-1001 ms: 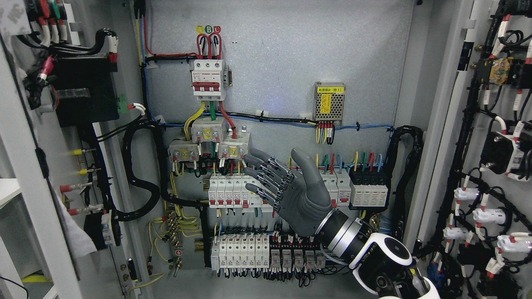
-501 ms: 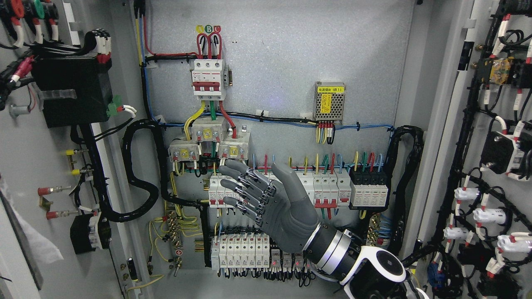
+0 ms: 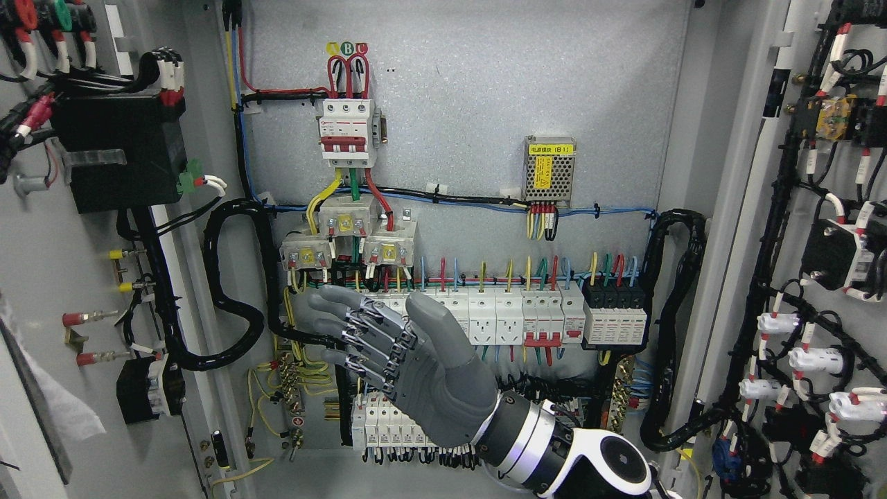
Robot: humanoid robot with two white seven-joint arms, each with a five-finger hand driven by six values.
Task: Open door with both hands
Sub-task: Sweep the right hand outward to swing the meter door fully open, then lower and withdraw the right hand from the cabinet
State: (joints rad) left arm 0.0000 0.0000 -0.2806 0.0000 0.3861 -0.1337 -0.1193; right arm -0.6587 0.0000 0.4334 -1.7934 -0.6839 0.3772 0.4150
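The electrical cabinet stands with both doors swung out. The left door point(image 3: 41, 229) shows its inner face at the picture's left, carrying a black box point(image 3: 118, 152) and wiring. The right door point(image 3: 831, 229) fills the right edge with white and black components. My right hand point(image 3: 374, 333) comes in from the lower right and hovers in front of the lower breaker rows, palm flat, fingers spread and pointing left, holding nothing. It touches neither door. The left hand is out of view.
Inside, the grey back panel point(image 3: 485, 90) holds a three-pole main breaker point(image 3: 348, 132), a small power supply point(image 3: 550, 172) and a row of white breakers point(image 3: 513, 315). Thick black cable loops point(image 3: 235, 277) run along the left inner edge.
My right hand has slid left and downward across the breaker rows, fingers still spread. The left door swung further outward a second ago and has since held still.
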